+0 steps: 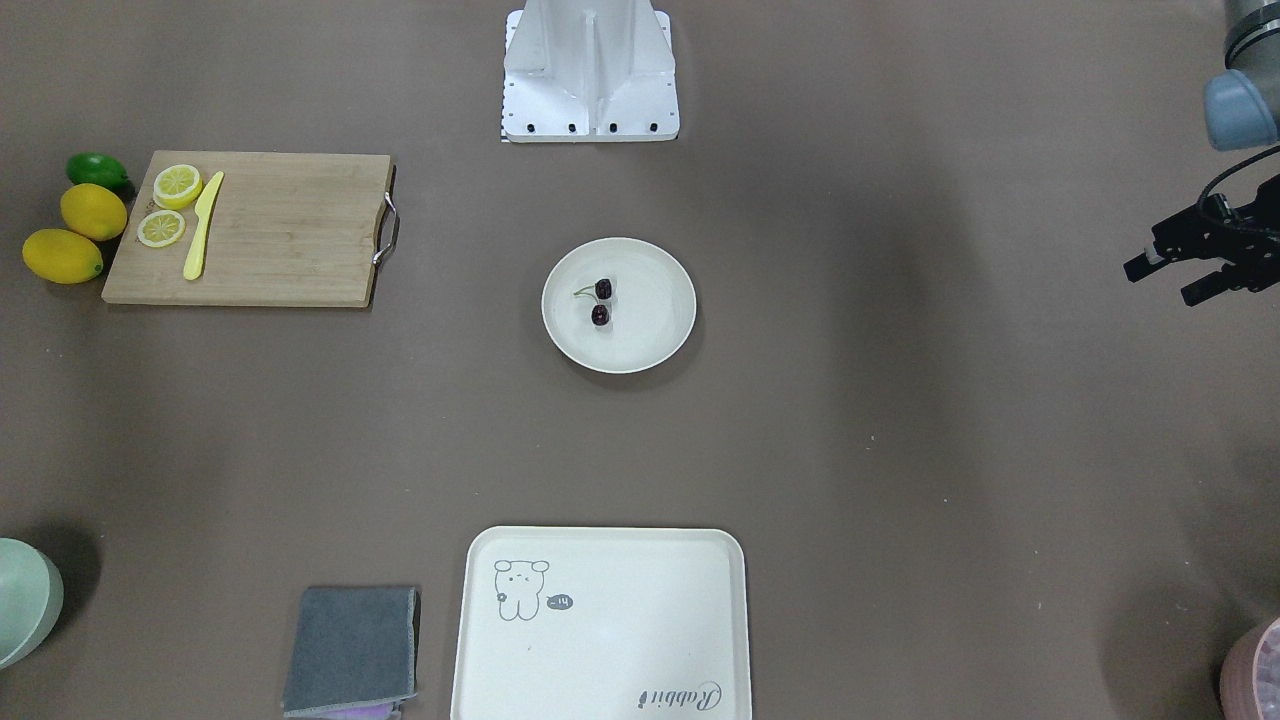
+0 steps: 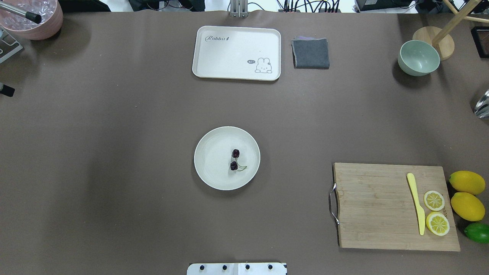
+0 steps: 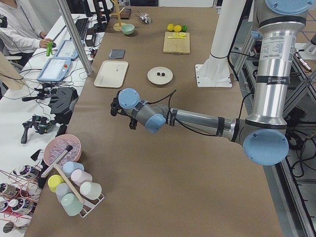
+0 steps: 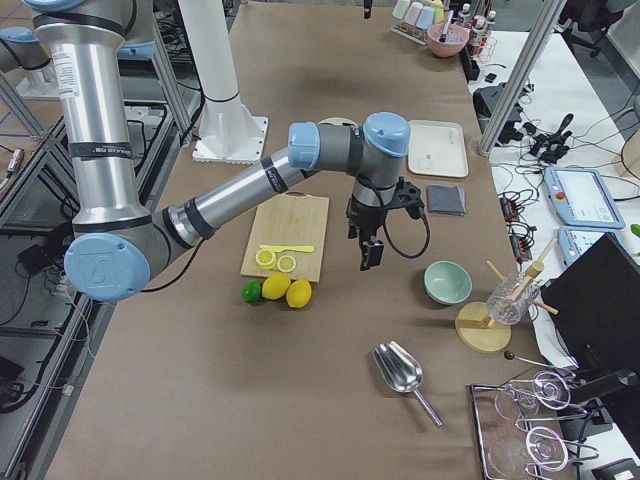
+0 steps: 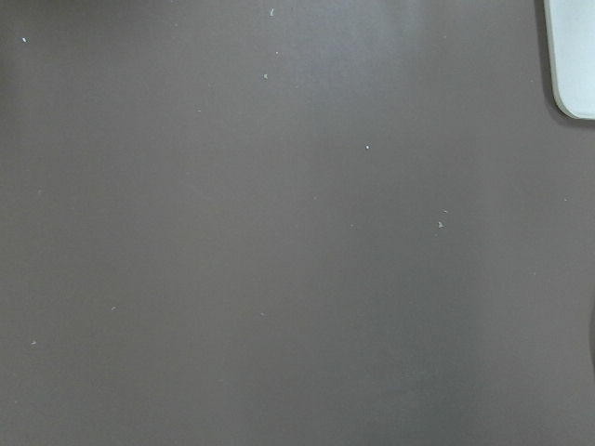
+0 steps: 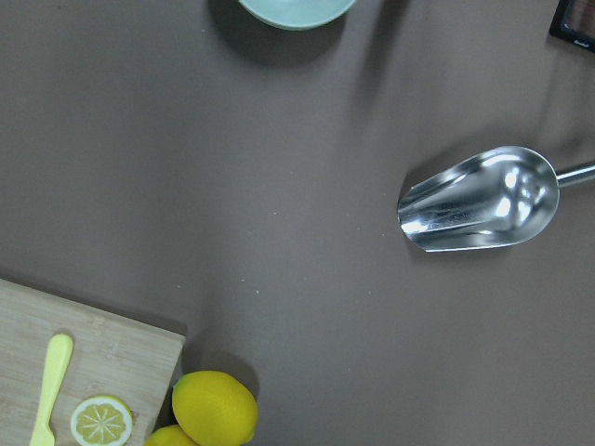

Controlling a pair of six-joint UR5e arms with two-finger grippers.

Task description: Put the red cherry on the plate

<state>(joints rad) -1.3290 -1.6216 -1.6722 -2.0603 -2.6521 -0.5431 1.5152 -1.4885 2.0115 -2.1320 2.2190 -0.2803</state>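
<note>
The cream tray (image 2: 237,53) on the far side of the surface carries the only words that can be read. "Rabbit" stands in grey script in one corner (image 2: 217,38). In the opposite corner, a small dark speech bubble (image 2: 251,61) just beside the rabbit drawing (image 2: 263,65) says "hi". The upright section of the left arm (image 3: 270,64) bears a line of black print, too small to read.

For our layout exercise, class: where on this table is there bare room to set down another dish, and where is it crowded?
Bare table runs between the plate and the rabbit tray, and all along the robot's left of the plate. Crowded: the outer end of the cutting board, where knife, lemon slices, lemons and lime cluster.
</note>
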